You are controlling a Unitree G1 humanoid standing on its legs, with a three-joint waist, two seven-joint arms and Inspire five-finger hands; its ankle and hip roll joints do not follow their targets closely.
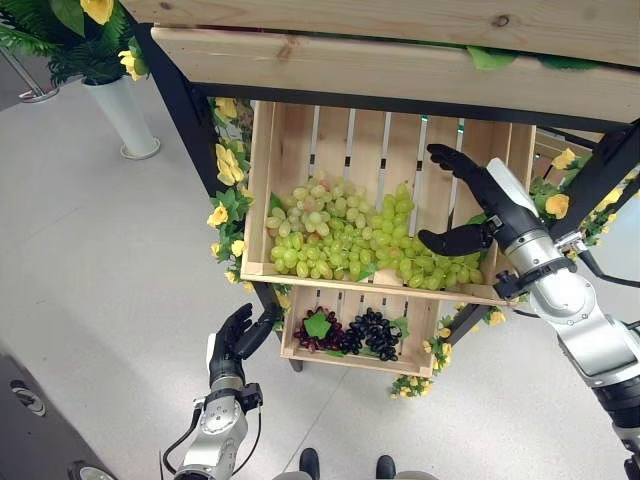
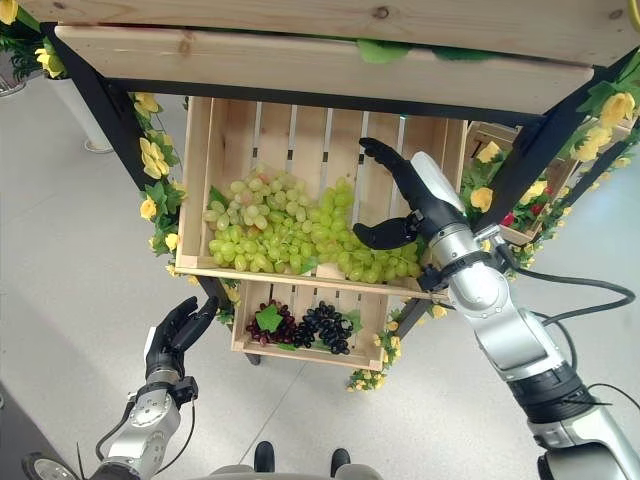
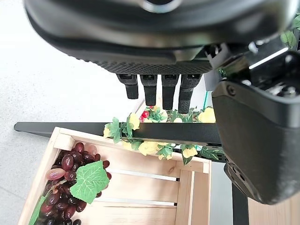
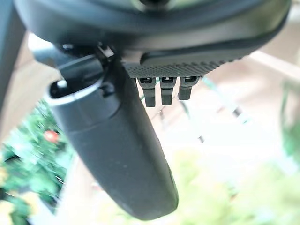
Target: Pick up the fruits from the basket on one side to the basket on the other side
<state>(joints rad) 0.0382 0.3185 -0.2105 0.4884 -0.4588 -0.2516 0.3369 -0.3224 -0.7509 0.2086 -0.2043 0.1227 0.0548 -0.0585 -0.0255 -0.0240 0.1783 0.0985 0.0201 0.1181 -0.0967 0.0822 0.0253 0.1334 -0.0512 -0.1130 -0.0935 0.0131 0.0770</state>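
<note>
Right hand (image 1: 487,205) is up over the upper crate (image 1: 262,200), at its right end, fingers (image 1: 448,157) spread and straight, thumb jutting out toward the fruit, holding nothing. Just below and to its left lies the big heap of green grapes (image 1: 340,235), piled along the near side of that crate and running from the left wall almost to the right one; the hand hangs above the right edge of the heap, and whether it touches the fruit I cannot tell. Down a level, the lower crate (image 1: 345,360) sits under the upper one, and in it are dark grapes (image 1: 372,330) on the right, touching a reddish-purple bunch (image 3: 65,171) on the left, with a green leaf (image 3: 90,180) lying on top of the reddish ones. Left hand (image 1: 232,345) is low, just left of the lower crate's left end, out over the floor (image 1: 90,260), fingers (image 3: 151,89) relaxed and straight, empty; its wrist view looks past them at the crate's slats and the reddish bunch. Yellow flowers (image 1: 228,165) with green leaves climb the black frame (image 1: 185,100) on the left of the crates, and more of them cluster on the right side (image 2: 482,197). Far left on the floor stands a white vase (image 1: 122,115) with greenery and yellow blooms. A pale wooden board (image 1: 380,65) runs across above the upper crate.
</note>
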